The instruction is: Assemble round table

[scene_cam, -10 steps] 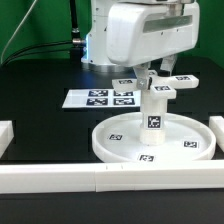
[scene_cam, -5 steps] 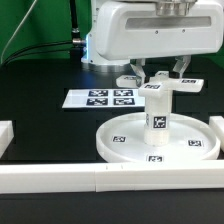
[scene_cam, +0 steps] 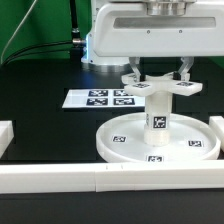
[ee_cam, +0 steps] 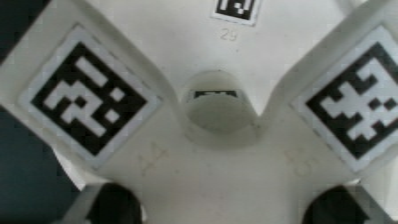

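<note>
The large round rimmed disc [scene_cam: 120, 142] lies on the black table. The short thick post [scene_cam: 157, 118] stands upright at its middle. The cross-shaped piece [scene_cam: 160, 87] lies level on top of the post, its tagged arms spread to both sides. My gripper [scene_cam: 160, 74] is straight above it, shut on the cross-shaped piece, with one finger on each side. In the wrist view the cross-shaped piece [ee_cam: 214, 150] fills the picture, with a tagged arm on either side. My gripper [ee_cam: 222, 208] holds it, and the dark fingertips [ee_cam: 107, 205] show at its edges.
The marker board [scene_cam: 105, 98] lies behind the disc toward the exterior view's left. A long white border rail [scene_cam: 90, 180] runs along the front. Shorter rails stand at the left [scene_cam: 5, 135] and right [scene_cam: 217, 125].
My gripper has turned almost in place, turning the cross-shaped piece on top of the post.
</note>
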Tool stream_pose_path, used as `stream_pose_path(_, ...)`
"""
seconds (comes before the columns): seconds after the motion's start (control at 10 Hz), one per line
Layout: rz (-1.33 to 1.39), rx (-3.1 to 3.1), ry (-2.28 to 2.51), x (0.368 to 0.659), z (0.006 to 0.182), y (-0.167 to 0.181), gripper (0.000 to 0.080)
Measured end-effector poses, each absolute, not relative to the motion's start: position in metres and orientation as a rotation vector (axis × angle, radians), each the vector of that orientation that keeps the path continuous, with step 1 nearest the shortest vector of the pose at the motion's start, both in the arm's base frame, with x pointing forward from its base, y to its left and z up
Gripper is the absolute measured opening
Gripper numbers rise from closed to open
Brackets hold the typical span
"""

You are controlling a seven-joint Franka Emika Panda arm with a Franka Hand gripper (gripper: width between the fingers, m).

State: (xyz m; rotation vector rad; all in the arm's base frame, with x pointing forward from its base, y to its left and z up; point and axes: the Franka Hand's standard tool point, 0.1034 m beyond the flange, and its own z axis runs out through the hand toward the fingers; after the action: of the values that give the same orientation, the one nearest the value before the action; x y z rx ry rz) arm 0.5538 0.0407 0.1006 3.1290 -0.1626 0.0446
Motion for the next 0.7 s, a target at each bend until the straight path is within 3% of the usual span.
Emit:
stream_pose_path(0.3,0.049,3.087,-0.684,0.553,0.1002,0.0398,0.0442)
stream_pose_path(0.7,0.046,3.005,-1.001,0.5535,0.1005,0.0395,0.0442)
